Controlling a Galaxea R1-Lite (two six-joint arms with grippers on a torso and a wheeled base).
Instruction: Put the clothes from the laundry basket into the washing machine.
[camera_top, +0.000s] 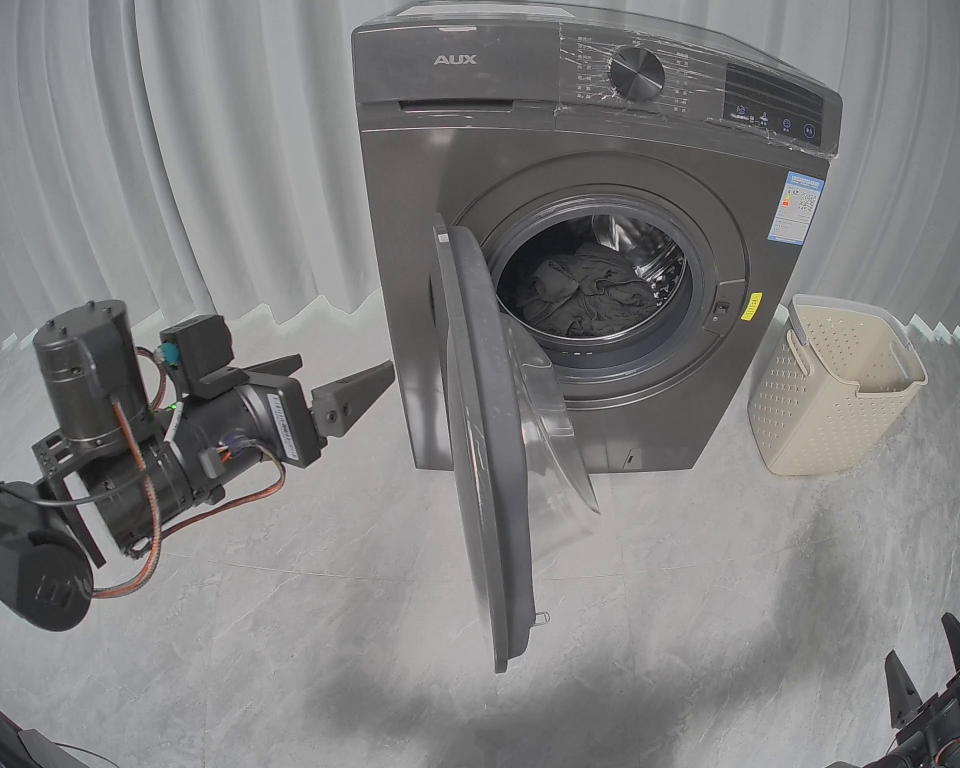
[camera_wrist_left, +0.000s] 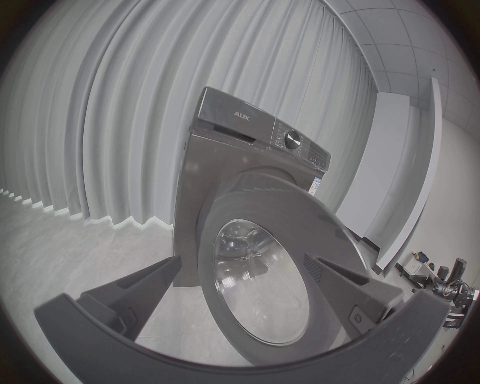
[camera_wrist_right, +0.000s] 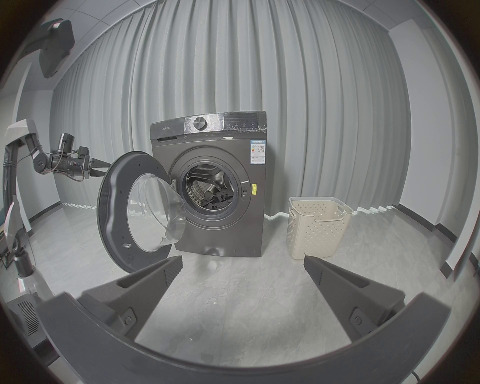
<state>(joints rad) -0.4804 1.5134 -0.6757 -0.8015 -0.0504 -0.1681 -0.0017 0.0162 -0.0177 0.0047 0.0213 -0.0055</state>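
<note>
Washing machine, grey floor, pale curtain

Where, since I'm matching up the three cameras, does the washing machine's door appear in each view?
Head view: the door stands edge-on at centre, swung open just left of the drum opening.
Left wrist view: the door is close up, its round window facing the camera.
Right wrist view: the door hangs open beside the drum opening, on the side away from the laundry basket.
Shared landmark: the round control dial.
</note>
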